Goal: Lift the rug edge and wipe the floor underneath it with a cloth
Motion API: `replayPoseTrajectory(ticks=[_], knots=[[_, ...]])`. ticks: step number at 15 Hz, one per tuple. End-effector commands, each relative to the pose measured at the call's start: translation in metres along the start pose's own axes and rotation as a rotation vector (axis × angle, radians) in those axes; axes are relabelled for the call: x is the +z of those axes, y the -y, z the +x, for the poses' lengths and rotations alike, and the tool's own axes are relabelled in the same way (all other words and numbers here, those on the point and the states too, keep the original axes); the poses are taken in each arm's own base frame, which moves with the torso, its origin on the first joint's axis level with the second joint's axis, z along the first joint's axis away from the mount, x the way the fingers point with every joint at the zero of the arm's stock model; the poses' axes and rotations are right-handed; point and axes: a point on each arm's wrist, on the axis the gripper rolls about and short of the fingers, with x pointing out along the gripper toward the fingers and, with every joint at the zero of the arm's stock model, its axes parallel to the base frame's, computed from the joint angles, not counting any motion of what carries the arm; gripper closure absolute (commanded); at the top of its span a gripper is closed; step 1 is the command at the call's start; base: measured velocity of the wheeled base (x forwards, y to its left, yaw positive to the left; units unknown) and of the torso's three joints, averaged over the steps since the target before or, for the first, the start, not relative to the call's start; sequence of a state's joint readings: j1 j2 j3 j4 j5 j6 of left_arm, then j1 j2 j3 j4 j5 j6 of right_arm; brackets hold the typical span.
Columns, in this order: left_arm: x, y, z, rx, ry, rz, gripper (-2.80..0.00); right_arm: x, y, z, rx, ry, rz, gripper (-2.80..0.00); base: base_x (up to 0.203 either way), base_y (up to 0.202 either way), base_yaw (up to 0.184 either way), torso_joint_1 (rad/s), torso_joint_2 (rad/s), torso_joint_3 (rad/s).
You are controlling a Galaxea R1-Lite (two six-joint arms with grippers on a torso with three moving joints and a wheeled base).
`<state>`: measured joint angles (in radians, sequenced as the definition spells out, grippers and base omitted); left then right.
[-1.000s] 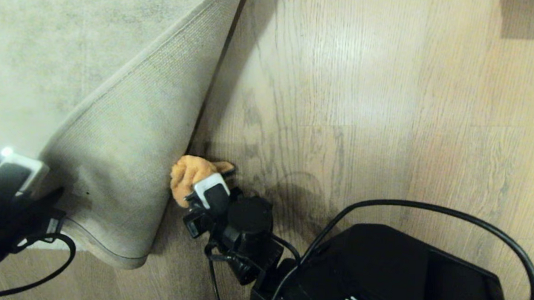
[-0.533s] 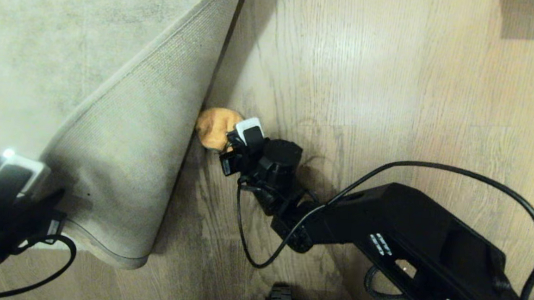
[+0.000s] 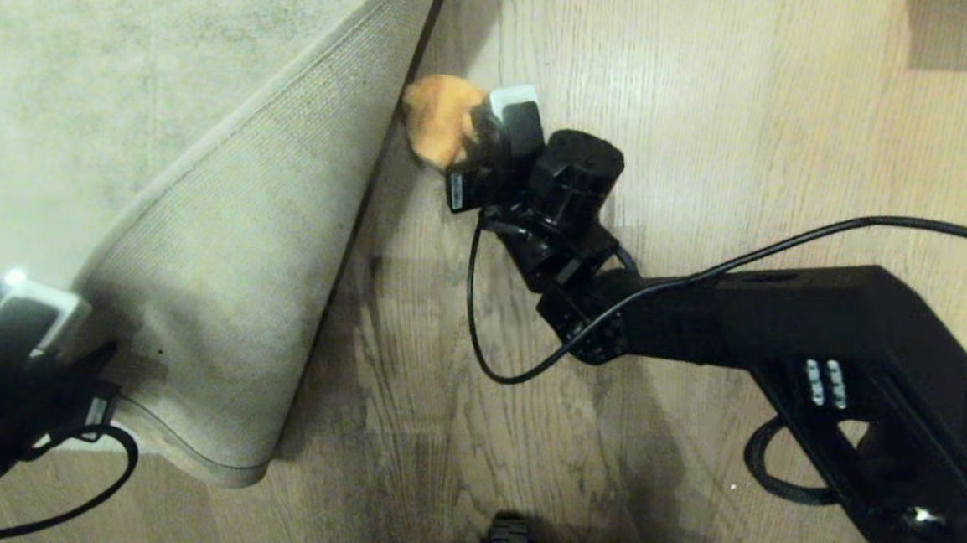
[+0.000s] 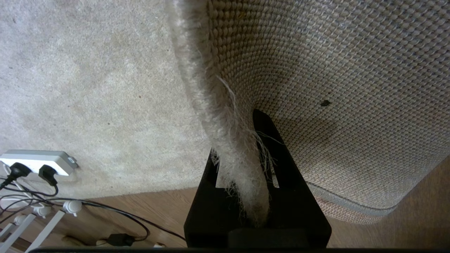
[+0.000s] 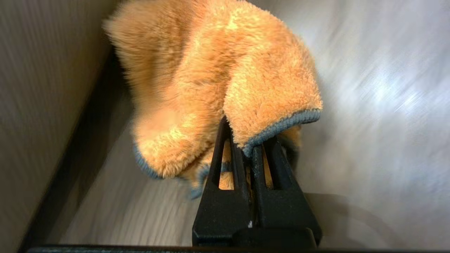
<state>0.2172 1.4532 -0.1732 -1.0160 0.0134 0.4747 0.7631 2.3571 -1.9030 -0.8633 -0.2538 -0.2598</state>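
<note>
**Rug edge raised, cloth on floor**

The rug edge (image 4: pixel 225 140), a thin fuzzy border, is held up and folded back, so that the ribbed beige underside is shown. The floor (image 3: pixel 709 151), grey-brown wood-grain planks with a sheen, is laid bare beside it. The cloth (image 3: pixel 438 118), fluffy, orange and grey-trimmed, is bunched against the floor just beside the raised fold.

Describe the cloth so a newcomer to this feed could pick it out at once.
Start at the big grey-beige rug, whose corner is folded up to show its woven beige underside. Follow the raised rug edge up the wood-plank floor to the right end effector. The cloth pinched there is a small fluffy orange wad with grey-blue trim, the only bright thing around.
</note>
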Motion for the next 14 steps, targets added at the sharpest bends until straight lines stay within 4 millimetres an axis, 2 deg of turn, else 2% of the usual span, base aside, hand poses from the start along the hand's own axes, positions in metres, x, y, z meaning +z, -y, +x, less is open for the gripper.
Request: replayPoseTrajectory(ticks=[1,5,8,10,14], knots=[[0.001,0.0,-0.001,0.004,0.007,0.001,0.0,0.042,0.019,-0.003,-0.03,0.069,0.002,0.0,0.0,0.0,0.0,0.0,0.0,0.0],[0.002,-0.001,-0.001,0.005,0.013,0.001,0.0,0.064,0.058,-0.005,-0.098,0.088,-0.043,0.0,0.0,0.0,0.0,0.0,0.0,0.0],[0.003,-0.001,-0.002,0.008,0.02,0.001,0.0,0.072,0.102,-0.011,-0.175,0.076,-0.083,0.0,0.0,0.0,0.0,0.0,0.0,0.0],[0.003,-0.001,-0.002,0.008,0.02,0.001,0.0,0.076,0.135,-0.022,-0.232,0.05,-0.117,0.0,0.0,0.0,0.0,0.0,0.0,0.0],[0.003,-0.001,-0.002,0.007,0.019,0.001,0.0,0.099,0.191,-0.051,-0.309,0.037,-0.174,0.0,0.0,0.0,0.0,0.0,0.0,0.0]])
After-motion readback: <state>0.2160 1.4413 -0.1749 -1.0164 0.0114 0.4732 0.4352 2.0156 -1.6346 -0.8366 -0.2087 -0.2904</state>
